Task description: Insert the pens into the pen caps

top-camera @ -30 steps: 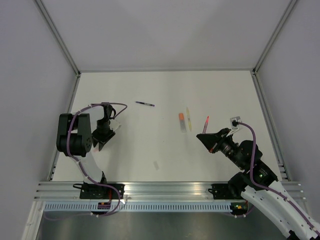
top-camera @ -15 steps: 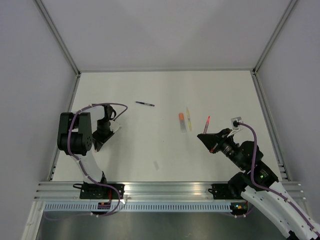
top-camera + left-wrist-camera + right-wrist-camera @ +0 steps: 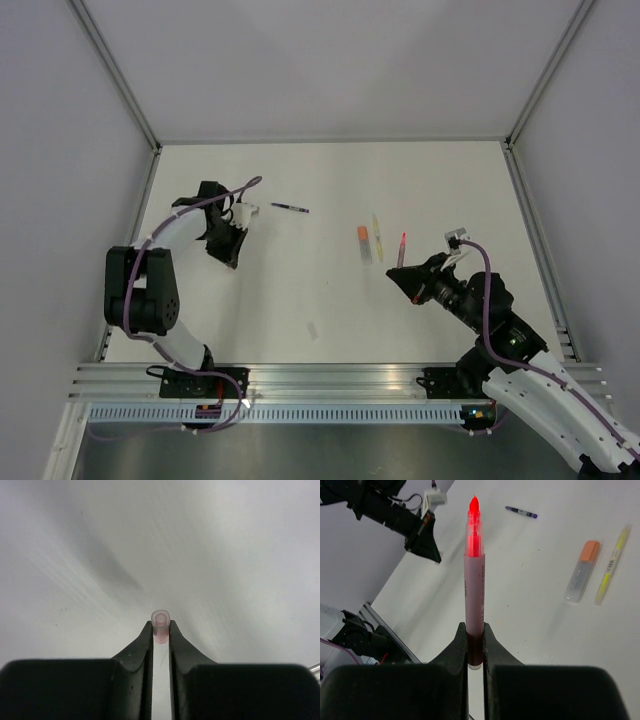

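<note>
- Pinching a short translucent pink plastic cap [image 3: 160, 617]: left gripper [image 3: 160, 629], jaws nearly closed on it.
- Clamped around a thin red-pink pen [image 3: 474, 575], bare tip outward: right gripper [image 3: 474, 628].

A vivid red tip and a duller pinkish-red barrel are being shown by the red-pink pen [image 3: 474, 580], which is being flanked by the black fingers of the right gripper [image 3: 475, 630]. A pale, translucent pink is being seen on the pen cap [image 3: 160, 625] between the black fingers of the left gripper [image 3: 160, 632]. On the white table [image 3: 320, 290], a dark purple is being displayed by the dark purple pen [image 3: 521, 512]. A pale yellow with a small dark-striped white label is being displayed by the pale yellow pen [image 3: 611, 565]. An orange end on a clear greyish body is being displayed by the orange-ended cap [image 3: 582, 571]. Purple cables [image 3: 488, 285] are being seen along the black-and-white arms [image 3: 540, 385].
</note>
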Robot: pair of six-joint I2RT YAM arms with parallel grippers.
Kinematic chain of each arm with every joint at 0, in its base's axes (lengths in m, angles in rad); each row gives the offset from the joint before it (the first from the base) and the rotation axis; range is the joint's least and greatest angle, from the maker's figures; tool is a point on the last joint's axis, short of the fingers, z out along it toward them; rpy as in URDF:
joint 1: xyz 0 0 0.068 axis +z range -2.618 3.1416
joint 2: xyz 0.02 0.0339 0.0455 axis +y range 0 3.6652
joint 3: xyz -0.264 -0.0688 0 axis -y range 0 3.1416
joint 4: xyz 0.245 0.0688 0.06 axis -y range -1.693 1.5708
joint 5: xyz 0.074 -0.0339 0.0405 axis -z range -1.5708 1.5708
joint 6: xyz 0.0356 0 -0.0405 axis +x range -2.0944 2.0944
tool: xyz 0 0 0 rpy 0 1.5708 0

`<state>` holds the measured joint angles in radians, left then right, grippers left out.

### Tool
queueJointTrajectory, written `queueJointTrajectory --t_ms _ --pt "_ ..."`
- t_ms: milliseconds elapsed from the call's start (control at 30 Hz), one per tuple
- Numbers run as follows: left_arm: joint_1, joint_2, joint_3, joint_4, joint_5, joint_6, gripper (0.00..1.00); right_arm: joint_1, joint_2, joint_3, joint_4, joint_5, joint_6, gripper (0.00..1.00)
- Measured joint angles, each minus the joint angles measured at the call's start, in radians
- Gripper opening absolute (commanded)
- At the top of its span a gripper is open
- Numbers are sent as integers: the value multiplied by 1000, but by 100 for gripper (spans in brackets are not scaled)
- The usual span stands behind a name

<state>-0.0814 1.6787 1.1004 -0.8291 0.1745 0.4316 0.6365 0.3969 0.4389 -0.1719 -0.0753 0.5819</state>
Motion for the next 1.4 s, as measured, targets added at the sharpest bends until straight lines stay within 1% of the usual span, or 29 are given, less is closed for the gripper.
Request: queueJointTrajectory --t_ms 100,200,267,333,400,500,600,667,767,833,933,1100,1400 --pt "-5 -96 -9 79 141 -65 2 0 63 1 35 -68 -43 0" --pt "-15 -241 -66 239 312 -182 2 0 153 2 90 -164 -69 0" --pt "-23 -344 -131 386 430 -314 2 0 221 2 150 -241 -71 0" --pt "-37 -426 -196 530 519 -454 2 6 308 2 220 -329 -69 0" --pt "-69 -492 -249 671 583 -613 2 30 381 3 272 -384 -68 0" --pt "-153 -546 -301 856 619 -804 2 99 453 28 294 -407 -82 0" --pt "-278 -601 -377 1061 613 -978 2 153 512 81 308 -406 -94 0" --pt "-342 -637 -436 1184 601 -1081 2 168 533 99 336 -399 -98 0" --pt "-373 -681 -500 1326 575 -1205 2 194 555 107 377 -381 -100 0" --pt "-374 -697 -512 1382 556 -1263 2 217 568 108 394 -363 -101 0" --pt "-374 -716 -512 1414 533 -1300 2 241 578 108 403 -340 -105 0" --pt "-374 -763 -536 1423 507 -1323 2 257 589 124 409 -309 -108 0" --pt "-374 -775 -546 1403 500 -1327 2 275 605 142 420 -287 -108 0"
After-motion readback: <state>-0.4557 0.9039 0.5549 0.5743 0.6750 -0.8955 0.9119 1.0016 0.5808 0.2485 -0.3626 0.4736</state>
